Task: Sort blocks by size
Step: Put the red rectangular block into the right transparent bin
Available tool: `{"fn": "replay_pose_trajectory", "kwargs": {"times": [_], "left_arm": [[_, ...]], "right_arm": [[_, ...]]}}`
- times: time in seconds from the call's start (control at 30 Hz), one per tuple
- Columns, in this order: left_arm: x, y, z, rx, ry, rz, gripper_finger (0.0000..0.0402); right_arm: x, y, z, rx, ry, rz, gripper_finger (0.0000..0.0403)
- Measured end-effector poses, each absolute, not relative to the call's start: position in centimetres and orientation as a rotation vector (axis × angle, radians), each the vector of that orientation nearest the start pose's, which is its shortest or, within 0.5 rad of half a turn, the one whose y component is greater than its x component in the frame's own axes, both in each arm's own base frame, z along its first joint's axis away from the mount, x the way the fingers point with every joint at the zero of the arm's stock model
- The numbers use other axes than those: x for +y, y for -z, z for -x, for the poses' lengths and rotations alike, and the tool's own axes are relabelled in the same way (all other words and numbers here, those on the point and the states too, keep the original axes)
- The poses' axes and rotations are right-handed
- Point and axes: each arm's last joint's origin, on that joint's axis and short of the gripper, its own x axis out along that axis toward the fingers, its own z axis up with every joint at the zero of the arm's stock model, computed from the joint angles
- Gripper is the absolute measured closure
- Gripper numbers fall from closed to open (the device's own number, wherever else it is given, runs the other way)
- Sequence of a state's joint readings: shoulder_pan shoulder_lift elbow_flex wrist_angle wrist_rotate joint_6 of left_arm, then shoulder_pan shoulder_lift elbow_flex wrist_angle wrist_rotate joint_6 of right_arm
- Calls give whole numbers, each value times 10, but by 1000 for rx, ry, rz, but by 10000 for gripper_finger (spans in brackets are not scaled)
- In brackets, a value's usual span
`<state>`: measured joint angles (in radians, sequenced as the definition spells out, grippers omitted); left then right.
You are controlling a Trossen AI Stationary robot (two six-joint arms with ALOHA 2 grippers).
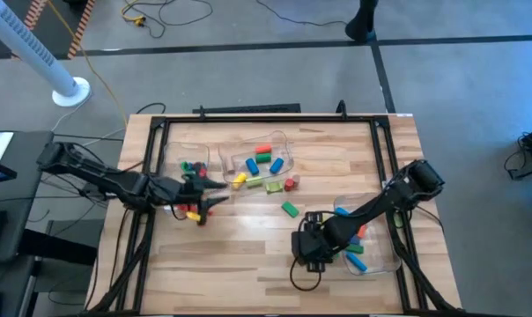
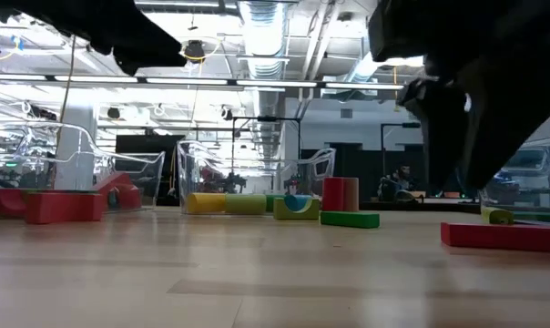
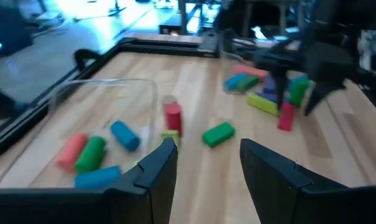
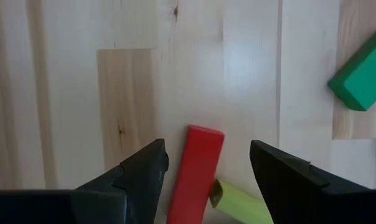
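My right gripper [image 4: 208, 152] [image 1: 310, 246] hangs open, pointing down over a red bar block [image 4: 197, 174] that lies flat on the table beside a yellow-green block [image 4: 241, 202]. Its fingers stand on either side of the bar, above it and apart from it. My left gripper [image 3: 208, 149] [image 1: 218, 187] stands open at the table's left, pointing almost level toward the right, with nothing between its fingers. Loose blocks lie mid-table: a green block [image 1: 290, 209], a red one standing upright [image 3: 172, 117] and a yellow one [image 1: 240, 179]. More blocks lie in three clear bins.
A clear bin [image 1: 173, 150] at the far left holds a few blocks. A middle bin [image 1: 288, 145] holds red, green and blue cylinders. The third bin [image 1: 385, 260], with blue and red blocks, stands near the right edge by my right arm. Red and yellow blocks [image 1: 193, 212] lie under my left arm.
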<state>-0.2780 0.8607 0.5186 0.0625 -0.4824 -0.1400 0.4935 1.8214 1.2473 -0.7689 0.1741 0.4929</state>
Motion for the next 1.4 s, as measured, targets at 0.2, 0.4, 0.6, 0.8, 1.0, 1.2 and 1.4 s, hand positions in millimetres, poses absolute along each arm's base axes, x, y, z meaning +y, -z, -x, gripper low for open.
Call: {"fn": "replay_pose_trajectory", "kwargs": {"times": [0.2, 0.4, 0.6, 0.8, 1.0, 1.2, 1.4], "left_arm": [[-61, -235, -206, 276, -143, -48, 232], [-75, -220, -222, 281, -101, -105, 232], [-83, -206, -235, 279, -82, -144, 232], [-86, -194, -242, 303, -77, -156, 232], [-87, -193, -243, 307, -76, -152, 232], [-90, -193, -241, 299, -58, -155, 232], [-91, -194, -241, 295, -55, -158, 232]], "right_arm": [[145, -166, -305, 1345, 35, -65, 137], [144, -163, -306, 1334, 42, -104, 137], [149, -164, -306, 1315, 50, -126, 147], [147, -157, -300, 1325, 107, -119, 166], [147, -151, -301, 1321, 126, -117, 177], [153, -136, -309, 1368, 112, -82, 177], [159, -140, -310, 1352, 109, -40, 196]]}}
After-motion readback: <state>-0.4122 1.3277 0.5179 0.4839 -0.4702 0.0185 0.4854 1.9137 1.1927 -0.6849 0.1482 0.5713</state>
